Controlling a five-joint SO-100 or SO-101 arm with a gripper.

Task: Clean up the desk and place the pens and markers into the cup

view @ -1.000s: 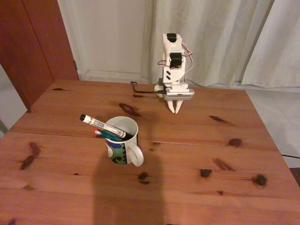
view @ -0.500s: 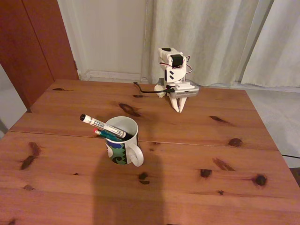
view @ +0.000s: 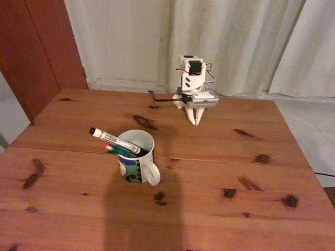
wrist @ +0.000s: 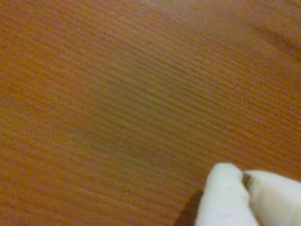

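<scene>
With marker point(view: 116, 141) and pens point(view: 119, 150) leaning in cup point(view: 137, 156), desk point(view: 220, 162) bare; gripper point(view: 194, 122) clenched empty, tips near wood. Best: stay folded, clear of cup.

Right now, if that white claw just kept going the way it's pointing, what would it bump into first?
The end effector points down at a slant with its fingers together, so it would most likely meet the bare desk right beneath it. The wrist view shows wood grain close under the tips. The cup sits well off that line.

Home room: pale curtains point(view: 251, 42), wooden door point(view: 36, 47), knotty wooden desk point(view: 78, 209), patterned cup point(view: 137, 159)
</scene>
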